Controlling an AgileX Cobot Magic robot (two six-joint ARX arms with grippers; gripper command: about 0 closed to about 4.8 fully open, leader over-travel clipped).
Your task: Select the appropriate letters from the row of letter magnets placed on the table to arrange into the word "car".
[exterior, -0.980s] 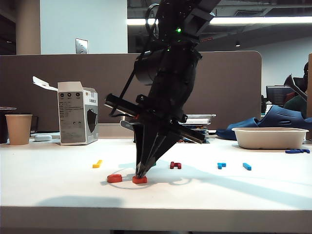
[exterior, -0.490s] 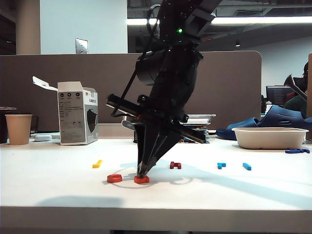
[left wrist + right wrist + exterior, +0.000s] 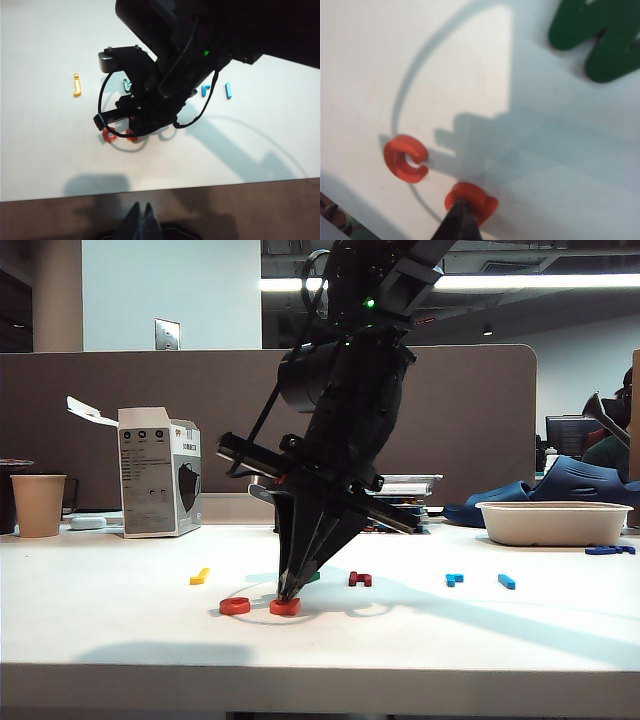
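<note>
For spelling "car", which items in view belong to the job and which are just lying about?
Job: orange-red c; orange a under the shut right tool; light blue r; table.

Lying about: yellow letter, green letter, dark red letter, blue bar letter, paper cup, box, bowl.

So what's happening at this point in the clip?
The right gripper has its fingers closed and pressed down on the orange "a", which lies on the table just beside the orange-red "c". The two letters sit close but apart. The light blue "r" lies in the row behind, with the yellow letter, green letter, dark red letter and blue bar letter. The left gripper hangs shut above the table's near edge, holding nothing.
</note>
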